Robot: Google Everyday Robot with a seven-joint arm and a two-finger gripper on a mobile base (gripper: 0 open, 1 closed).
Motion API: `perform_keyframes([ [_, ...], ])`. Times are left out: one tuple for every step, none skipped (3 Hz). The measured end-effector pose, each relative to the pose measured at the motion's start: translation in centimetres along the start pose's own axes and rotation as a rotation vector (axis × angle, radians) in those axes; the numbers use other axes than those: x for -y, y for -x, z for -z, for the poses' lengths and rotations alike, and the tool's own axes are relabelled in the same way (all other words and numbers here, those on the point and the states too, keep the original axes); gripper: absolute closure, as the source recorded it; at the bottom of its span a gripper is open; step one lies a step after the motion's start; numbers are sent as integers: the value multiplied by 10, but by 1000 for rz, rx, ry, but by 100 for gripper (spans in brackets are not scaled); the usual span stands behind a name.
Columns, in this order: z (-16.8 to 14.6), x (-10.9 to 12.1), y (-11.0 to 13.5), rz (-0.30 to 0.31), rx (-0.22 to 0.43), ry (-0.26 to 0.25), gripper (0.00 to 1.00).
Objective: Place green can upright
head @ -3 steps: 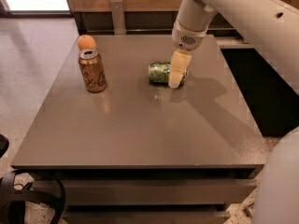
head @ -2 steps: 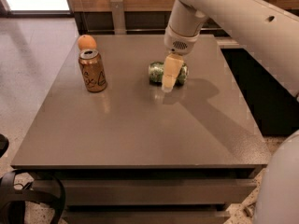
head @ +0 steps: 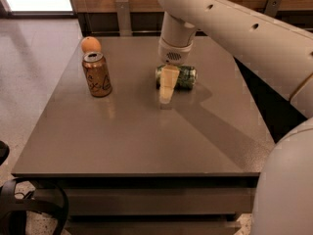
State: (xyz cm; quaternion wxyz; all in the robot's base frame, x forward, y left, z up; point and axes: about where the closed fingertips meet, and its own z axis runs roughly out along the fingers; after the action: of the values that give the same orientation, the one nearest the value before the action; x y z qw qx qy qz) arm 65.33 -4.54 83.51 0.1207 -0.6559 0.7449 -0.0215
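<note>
The green can (head: 186,76) lies on its side near the back middle of the grey table (head: 137,136), its long axis running left to right. My gripper (head: 166,97) hangs straight down from the white arm (head: 177,38). It stands in front of the can's left part and reaches down to about the table top. It hides a strip of the can just right of its left end. I cannot tell whether it touches the can.
A copper-brown can (head: 97,75) with dark lettering stands upright at the table's left. An orange (head: 91,44) sits right behind it. My white arm crosses the upper right. A dark wall base and posts run behind the table.
My gripper has moved left along the can, from its right end to its left part, and a little lower. The green can still lies in the same place.
</note>
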Motion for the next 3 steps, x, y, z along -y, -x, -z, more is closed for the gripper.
perform_keyframes([
  [-5, 0, 1, 1, -2, 5, 22],
  [-7, -1, 1, 2, -3, 7, 51],
  [-9, -1, 1, 2, -3, 8, 75],
])
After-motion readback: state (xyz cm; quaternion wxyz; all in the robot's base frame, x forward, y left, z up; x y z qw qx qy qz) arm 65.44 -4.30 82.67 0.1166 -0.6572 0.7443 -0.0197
